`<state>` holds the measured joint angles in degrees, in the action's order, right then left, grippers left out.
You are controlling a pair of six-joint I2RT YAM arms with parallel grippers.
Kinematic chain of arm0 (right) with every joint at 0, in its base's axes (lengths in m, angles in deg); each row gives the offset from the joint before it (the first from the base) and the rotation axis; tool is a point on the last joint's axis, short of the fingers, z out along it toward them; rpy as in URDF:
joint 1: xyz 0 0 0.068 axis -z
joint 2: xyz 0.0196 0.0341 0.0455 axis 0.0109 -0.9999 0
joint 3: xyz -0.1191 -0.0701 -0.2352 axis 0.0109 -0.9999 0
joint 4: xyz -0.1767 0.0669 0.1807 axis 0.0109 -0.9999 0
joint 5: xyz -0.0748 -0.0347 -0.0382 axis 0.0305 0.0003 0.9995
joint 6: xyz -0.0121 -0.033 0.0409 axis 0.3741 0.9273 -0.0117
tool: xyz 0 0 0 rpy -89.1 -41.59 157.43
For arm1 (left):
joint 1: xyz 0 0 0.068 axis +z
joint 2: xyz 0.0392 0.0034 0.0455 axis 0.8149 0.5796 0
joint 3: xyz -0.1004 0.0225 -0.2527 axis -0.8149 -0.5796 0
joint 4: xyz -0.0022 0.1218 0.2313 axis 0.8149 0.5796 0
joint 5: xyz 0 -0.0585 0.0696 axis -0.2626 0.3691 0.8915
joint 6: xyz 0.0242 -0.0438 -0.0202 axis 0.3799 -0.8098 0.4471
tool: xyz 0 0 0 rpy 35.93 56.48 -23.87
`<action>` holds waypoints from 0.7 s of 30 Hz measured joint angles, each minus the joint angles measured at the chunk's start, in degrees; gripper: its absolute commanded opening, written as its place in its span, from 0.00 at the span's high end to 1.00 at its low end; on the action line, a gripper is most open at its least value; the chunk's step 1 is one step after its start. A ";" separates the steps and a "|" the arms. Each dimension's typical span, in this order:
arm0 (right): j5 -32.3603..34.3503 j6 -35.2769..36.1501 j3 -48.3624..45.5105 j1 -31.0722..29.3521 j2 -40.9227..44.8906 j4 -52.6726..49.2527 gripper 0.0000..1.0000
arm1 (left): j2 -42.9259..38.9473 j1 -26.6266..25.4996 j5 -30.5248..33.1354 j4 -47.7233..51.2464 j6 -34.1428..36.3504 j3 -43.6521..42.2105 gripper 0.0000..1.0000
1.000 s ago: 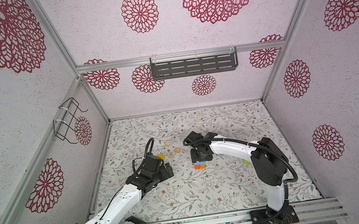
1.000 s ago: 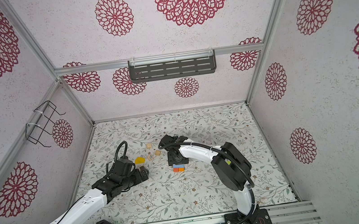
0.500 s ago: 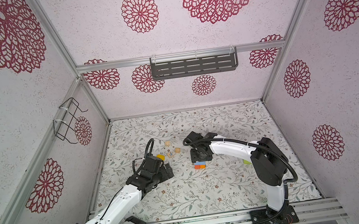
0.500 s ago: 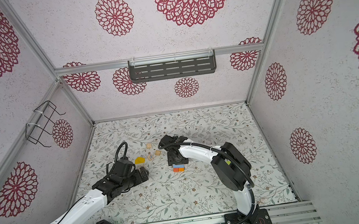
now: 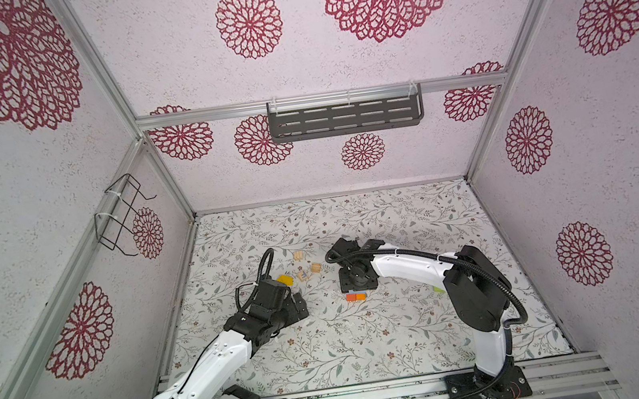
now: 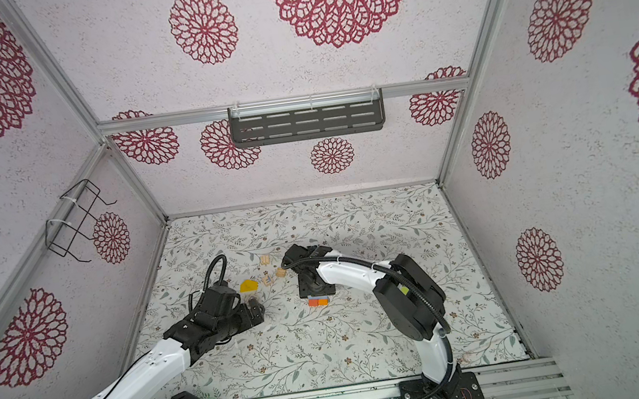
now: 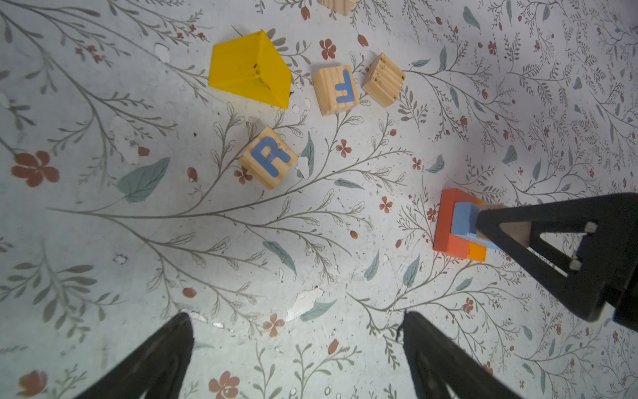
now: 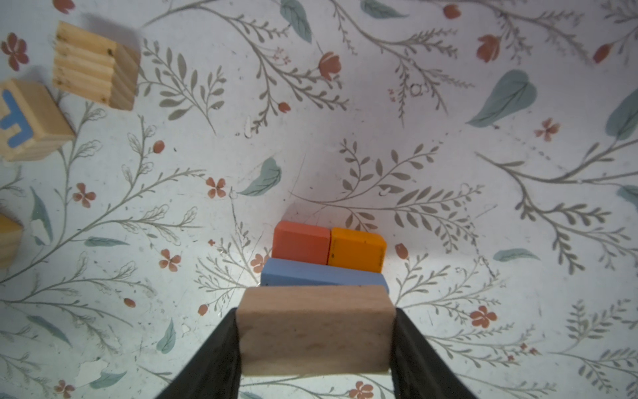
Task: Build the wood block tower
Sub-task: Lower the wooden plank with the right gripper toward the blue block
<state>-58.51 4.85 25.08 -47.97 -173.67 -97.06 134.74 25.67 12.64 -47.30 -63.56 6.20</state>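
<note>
The tower's base is a red-orange brick [image 8: 300,241] and an orange brick [image 8: 357,248] side by side, with a blue brick [image 8: 321,274] lying across them. My right gripper [image 8: 316,311] is shut on a tan brick [image 8: 316,338], held right over the blue one. I cannot tell whether the tan brick rests on the blue one. My left gripper [image 7: 295,316] hangs open and empty over the floor, short of the "R" cube [image 7: 269,157]. Beyond that cube lie the yellow roof piece [image 7: 248,69], the "F" cube [image 7: 336,89] and a plain cube [image 7: 383,79].
Another wood cube [image 5: 298,256] lies farther back on the flowered floor [image 5: 369,336]. A lime-green brick [image 5: 438,289] peeks out beside the right arm's elbow. A dark shelf [image 5: 345,119] hangs on the back wall and a wire rack [image 5: 118,214] on the left wall.
</note>
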 measured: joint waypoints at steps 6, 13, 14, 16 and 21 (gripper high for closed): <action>0.17 -0.02 0.00 -0.11 -0.11 0.00 0.42 | -0.20 0.00 0.00 0.00 0.00 -0.09 0.03; 0.90 -0.02 0.00 -0.33 -0.37 -0.11 0.41 | -0.24 0.00 0.00 -0.09 0.00 -0.57 0.03; 1.03 -0.02 0.00 -0.35 -0.37 -0.17 0.41 | -0.24 0.00 0.00 -0.20 0.00 -0.72 0.03; 1.38 -0.02 0.00 -0.37 -0.37 -0.31 0.41 | -0.24 0.00 0.00 -0.20 0.00 -0.90 0.03; 1.64 -0.02 0.00 -0.50 -0.37 -0.68 0.40 | -0.24 0.00 0.00 -0.35 0.00 -0.90 0.03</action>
<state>-56.87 4.83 25.08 -48.48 -174.04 -97.73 134.50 25.67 12.64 -47.65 -63.56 5.30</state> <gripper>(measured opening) 0.622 0.974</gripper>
